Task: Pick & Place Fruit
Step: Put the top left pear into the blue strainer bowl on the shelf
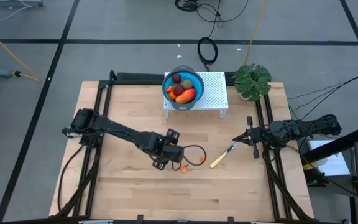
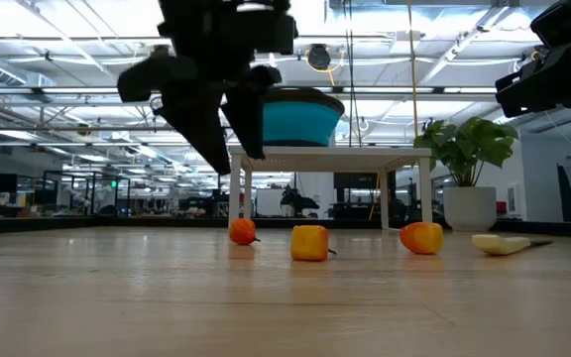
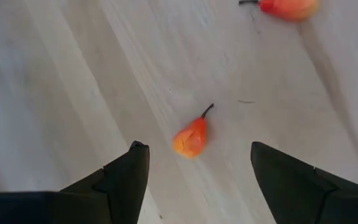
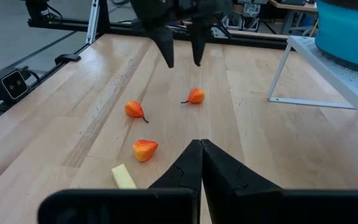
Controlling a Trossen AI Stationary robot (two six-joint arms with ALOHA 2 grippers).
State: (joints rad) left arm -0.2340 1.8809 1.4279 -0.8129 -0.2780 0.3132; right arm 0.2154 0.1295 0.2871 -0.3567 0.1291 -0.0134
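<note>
Arms: two, dark, slender jointed links, black throughout.
Left gripper (image 1: 180,157): black, two tapered wedge-shaped fingers (image 3: 126,177) with blunt tips, matte.
Right gripper (image 4: 200,144): black, two smooth fingers narrowing to a point, broad dark body behind.
Cables: a thin black loop beside the left wrist (image 1: 194,154); dark bundled leads trailing from the right arm's base (image 1: 316,124).

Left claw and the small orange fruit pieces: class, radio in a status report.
Left claw open, above one orange piece. Right claw shut, parked at table's right edge. Two more orange pieces loose on table; nothing blocking.
</note>
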